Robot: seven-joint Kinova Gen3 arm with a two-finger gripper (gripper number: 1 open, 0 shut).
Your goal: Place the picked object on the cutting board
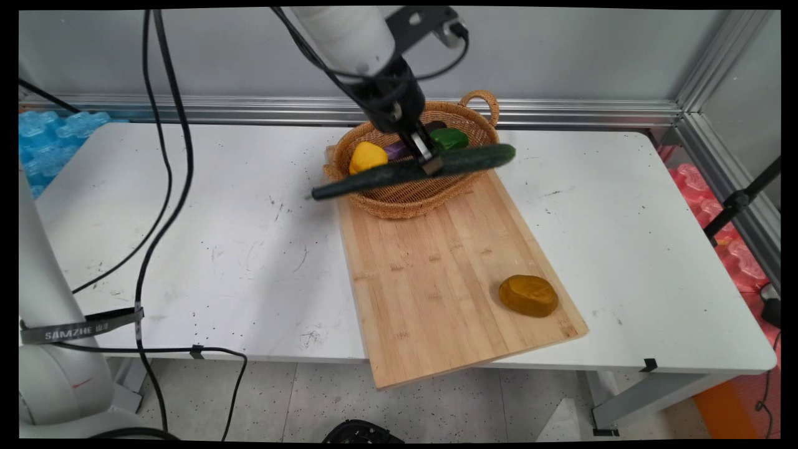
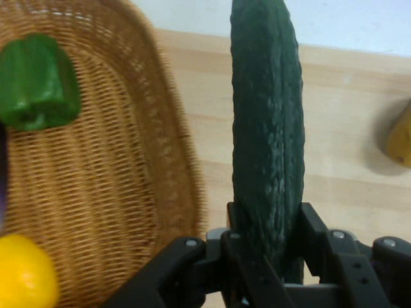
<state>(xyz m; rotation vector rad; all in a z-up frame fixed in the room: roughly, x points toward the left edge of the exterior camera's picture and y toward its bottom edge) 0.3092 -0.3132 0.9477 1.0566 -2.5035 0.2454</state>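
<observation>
The pincer (image 1: 430, 163) is gripping a long dark green cucumber (image 1: 411, 171) near its middle, its fingers (image 2: 314, 234) closing on both sides. The cucumber is hanging level above the near rim of a wicker basket (image 1: 405, 199), which is holding a yellow pepper (image 1: 366, 156) and a green pepper (image 1: 450, 138). A brown potato (image 1: 528, 295) is lying on the wooden board (image 1: 436, 280) on the white worktop (image 1: 218, 249).

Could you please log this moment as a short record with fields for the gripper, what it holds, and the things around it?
gripper: gripper, shut on the cucumber
cucumber: long, dark green, lifted level above the basket's near rim
basket: wicker basket on the board's far end, holding a yellow pepper, a green pepper and a purple item
board: wooden cutting board on the white table
potato: brown potato near the board's front right corner
</observation>
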